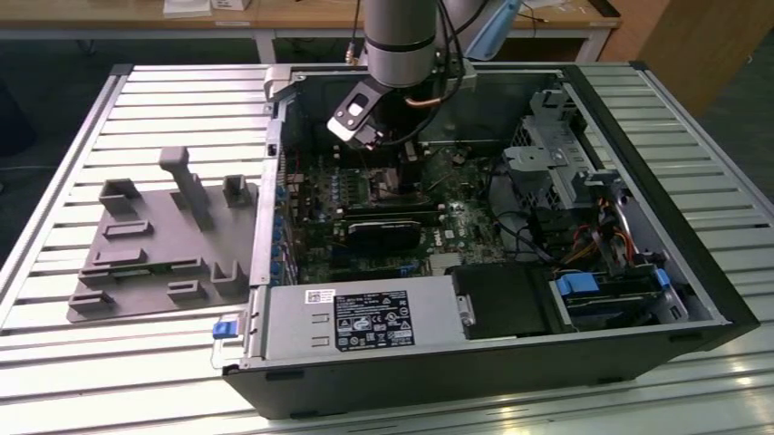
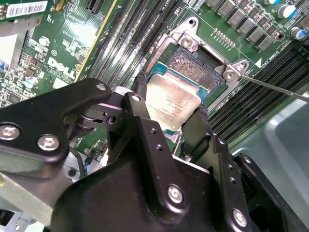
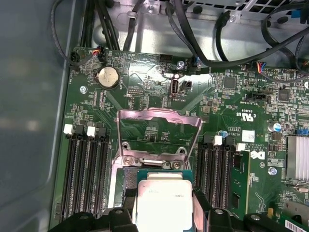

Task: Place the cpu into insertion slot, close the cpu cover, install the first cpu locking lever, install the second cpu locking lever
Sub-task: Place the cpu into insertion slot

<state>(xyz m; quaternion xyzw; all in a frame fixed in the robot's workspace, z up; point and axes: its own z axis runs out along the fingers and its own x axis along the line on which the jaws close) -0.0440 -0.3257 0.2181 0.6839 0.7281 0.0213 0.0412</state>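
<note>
Raised cpu cover (image 3: 159, 115) stands at insertion slot (image 2: 199, 64) edge; memory slots (image 3: 87, 179) flank both sides.

desk (image 1: 181, 100): slatted grey metal top
exterior view's right: open computer case (image 1: 484, 372), lying on its side
exterior view's left: grey fixture plate (image 1: 145, 272), flat, just beside the case

Exterior view looks down from afar; both wrist views closely share the cpu (image 2: 175, 104) (image 3: 164, 203).

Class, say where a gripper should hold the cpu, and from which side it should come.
Likely by two opposite side edges, coming from above its metal top: the cpu is a thin flat square, so only edges offer purchase. The gripper pinches it so here.
</note>
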